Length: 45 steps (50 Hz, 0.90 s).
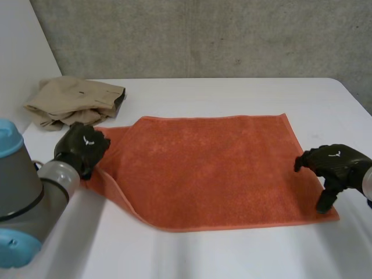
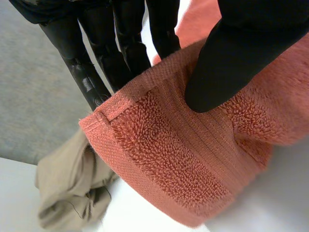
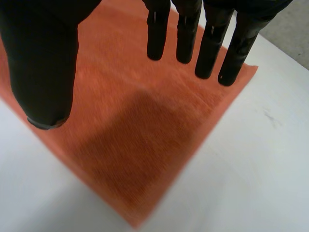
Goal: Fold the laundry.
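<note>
White surface (image 1: 232,96), grey wall (image 1: 203,35), tan garment (image 1: 72,102) at ten o'clock. Left hand (image 1: 84,145) pinches towel's (image 1: 215,168) nine-o'clock corner; right hand (image 1: 337,160), wide, at its four-o'clock corner.

Black left hand (image 1: 83,149) and right hand (image 1: 335,164), white-marked; grey arm joint (image 1: 20,189), light-blue caps (image 1: 9,139).

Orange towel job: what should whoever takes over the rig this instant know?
Left robot hand: shut on a left corner of the orange towel, pinched between thumb and fingers.
Right robot hand: open, over the towel's near right corner, holding nothing.
Towel otherwise flat on the white table; beige garment crumpled far left.
Done: no fold completed. Left: fold both.
</note>
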Motion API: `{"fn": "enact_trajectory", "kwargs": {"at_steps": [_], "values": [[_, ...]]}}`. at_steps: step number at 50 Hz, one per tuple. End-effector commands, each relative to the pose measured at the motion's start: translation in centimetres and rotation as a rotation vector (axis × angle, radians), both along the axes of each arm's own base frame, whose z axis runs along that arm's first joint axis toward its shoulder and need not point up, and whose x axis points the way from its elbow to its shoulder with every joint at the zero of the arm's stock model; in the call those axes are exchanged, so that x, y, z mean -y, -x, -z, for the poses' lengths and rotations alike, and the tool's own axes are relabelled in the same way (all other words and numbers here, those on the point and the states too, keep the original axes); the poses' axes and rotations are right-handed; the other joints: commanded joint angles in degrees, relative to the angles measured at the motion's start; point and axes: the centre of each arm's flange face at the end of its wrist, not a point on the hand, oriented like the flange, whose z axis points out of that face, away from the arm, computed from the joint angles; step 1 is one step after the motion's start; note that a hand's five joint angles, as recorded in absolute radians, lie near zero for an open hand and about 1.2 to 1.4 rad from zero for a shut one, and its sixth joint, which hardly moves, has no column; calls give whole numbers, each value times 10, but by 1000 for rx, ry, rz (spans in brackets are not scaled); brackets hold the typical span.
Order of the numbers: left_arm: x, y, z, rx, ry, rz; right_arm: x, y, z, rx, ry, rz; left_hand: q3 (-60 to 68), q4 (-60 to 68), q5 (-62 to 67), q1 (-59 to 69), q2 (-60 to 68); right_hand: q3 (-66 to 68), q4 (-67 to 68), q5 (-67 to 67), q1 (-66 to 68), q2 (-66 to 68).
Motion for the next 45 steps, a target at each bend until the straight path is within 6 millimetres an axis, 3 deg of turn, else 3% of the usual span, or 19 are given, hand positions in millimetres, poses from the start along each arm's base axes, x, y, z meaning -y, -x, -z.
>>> {"fn": "enact_trajectory", "kwargs": {"at_steps": [1, 9, 12, 20, 29, 35, 38, 43, 45], "values": [[22, 9, -22, -92, 57, -12, -22, -31, 3, 260, -96, 36, 116, 112, 138, 136, 113, -88, -88, -89, -61, -90], [45, 20, -44, -161, 103, -25, -42, -76, -1, 487, -167, 11, 116, 112, 138, 136, 113, -134, -133, -135, -106, -136], [51, 22, -46, -164, 103, -38, -46, -95, 9, 524, -212, 0, 116, 112, 138, 136, 113, -139, -138, -140, -111, -141], [60, 22, -52, -191, 114, -52, -56, -144, 30, 470, -154, 3, 116, 112, 138, 136, 113, -141, -141, -142, -114, -144], [64, 19, -55, -237, 113, -69, -51, -168, 65, 415, -168, 16, 116, 112, 138, 136, 113, -124, -123, -125, -96, -126], [63, 18, -53, -241, 103, -73, -45, -162, 71, 387, -140, 68, 116, 112, 138, 136, 113, -1, -1, -2, 26, -3], [62, 18, -52, -239, 98, -73, -38, -151, 74, 381, -112, 109, 116, 112, 138, 136, 113, 130, 131, 129, 158, 128], [66, 11, -51, -237, 97, -95, -1, -92, 61, 335, -17, 220, 116, 112, 138, 136, 113, 228, 228, 227, 255, 225], [70, 6, -50, -237, 97, -112, 5, -79, 57, 310, 10, 217, 116, 112, 138, 136, 113, 236, 237, 235, 264, 234]]}}
